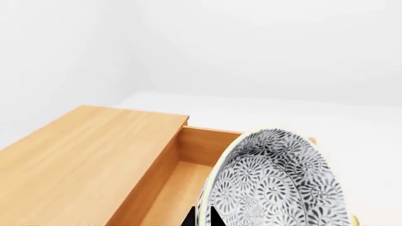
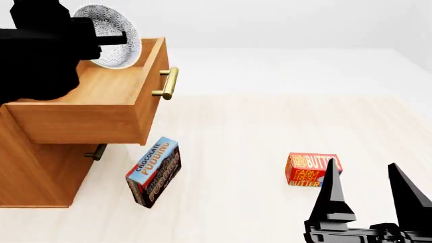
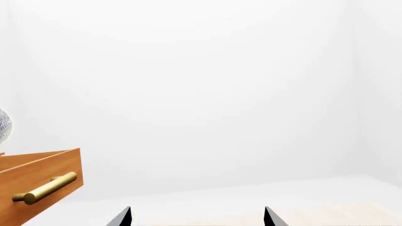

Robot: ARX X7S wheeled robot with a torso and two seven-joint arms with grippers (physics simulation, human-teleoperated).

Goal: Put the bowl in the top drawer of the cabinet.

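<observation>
Left claw (image 2: pixel 115 39) gripping tilted bowl (image 2: pixel 111 31)

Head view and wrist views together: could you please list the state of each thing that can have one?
top drawer: pulled open
lower drawer: closed
bowl: tilted on edge, held over the open drawer
left gripper: shut on the bowl
right gripper: open, empty
pudding box: on its side
butter box: lying flat

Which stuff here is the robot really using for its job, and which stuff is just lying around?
For the job:
- bowl, tilted, held over the open drawer by the left end effector
- top drawer, pulled out
- cabinet

Just lying about:
- chocolate pudding box on the floor
- butter box on the floor
- right end effector, open and empty
</observation>
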